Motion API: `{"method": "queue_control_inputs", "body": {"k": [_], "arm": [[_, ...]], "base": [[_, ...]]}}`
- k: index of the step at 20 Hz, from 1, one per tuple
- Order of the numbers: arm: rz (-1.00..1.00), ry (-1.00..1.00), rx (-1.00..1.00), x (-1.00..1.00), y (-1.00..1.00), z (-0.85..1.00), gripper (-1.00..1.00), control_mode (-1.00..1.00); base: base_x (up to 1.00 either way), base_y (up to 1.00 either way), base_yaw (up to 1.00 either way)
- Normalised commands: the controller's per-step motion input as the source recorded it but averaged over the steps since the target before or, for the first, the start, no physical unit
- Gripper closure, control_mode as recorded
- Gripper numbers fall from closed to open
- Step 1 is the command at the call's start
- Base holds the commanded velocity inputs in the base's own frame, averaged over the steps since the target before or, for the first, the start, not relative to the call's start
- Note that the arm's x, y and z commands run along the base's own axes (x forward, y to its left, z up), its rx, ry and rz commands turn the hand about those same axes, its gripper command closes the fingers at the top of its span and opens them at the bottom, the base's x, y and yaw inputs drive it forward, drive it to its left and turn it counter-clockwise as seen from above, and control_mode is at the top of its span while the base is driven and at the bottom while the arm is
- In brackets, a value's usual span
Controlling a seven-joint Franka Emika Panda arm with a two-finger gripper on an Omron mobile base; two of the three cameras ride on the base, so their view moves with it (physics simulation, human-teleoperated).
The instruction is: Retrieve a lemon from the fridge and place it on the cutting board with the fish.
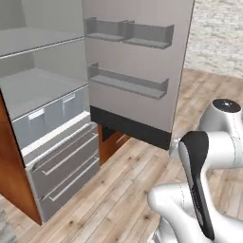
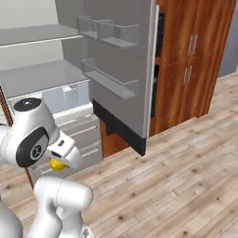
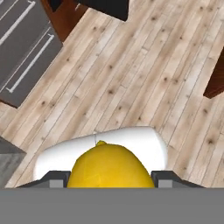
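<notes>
The bright yellow, roundish lemon (image 3: 107,166), small nub on top, sits pinched between the jaws.

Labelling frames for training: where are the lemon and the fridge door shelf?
lemon (image 3: 107,168), hand view, middle of its yellow skin, between the jaws.
fridge door shelf (image 1: 127,85), left base view, front wall of the lower shelf.

My arm (image 1: 209,156) is showing glossy white, rounded shells, with a long black strip running down one link. A dark round cap (image 2: 29,104) is topping a joint, and my fingertips (image 3: 56,178) are looking small, dark grey and blocky.
</notes>
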Motion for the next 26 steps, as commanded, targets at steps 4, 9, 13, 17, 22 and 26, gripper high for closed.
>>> {"method": "queue_control_inputs", "body": {"k": [4,9,13,17,22,26], "arm": [[0.0,0.0,0.0,0.0,0.0,0.0,1.0,1.0],[0.0,0.0,0.0,0.0,0.0,0.0,1.0,1.0],[0.0,0.0,0.0,0.0,0.0,0.0,1.0,1.0],[0.0,0.0,0.0,0.0,0.0,0.0,1.0,1.0],[0.0,0.0,0.0,0.0,0.0,0.0,1.0,1.0],[0.0,0.0,0.0,0.0,0.0,0.0,1.0,1.0]], "base": [[-0.21,-0.2,-0.71],[-0.15,-0.22,-0.72],[-0.01,-0.2,-0.67],[0.04,-0.04,-0.44],[0.65,0.0,-0.04],[0.83,-0.15,0.0]]}}
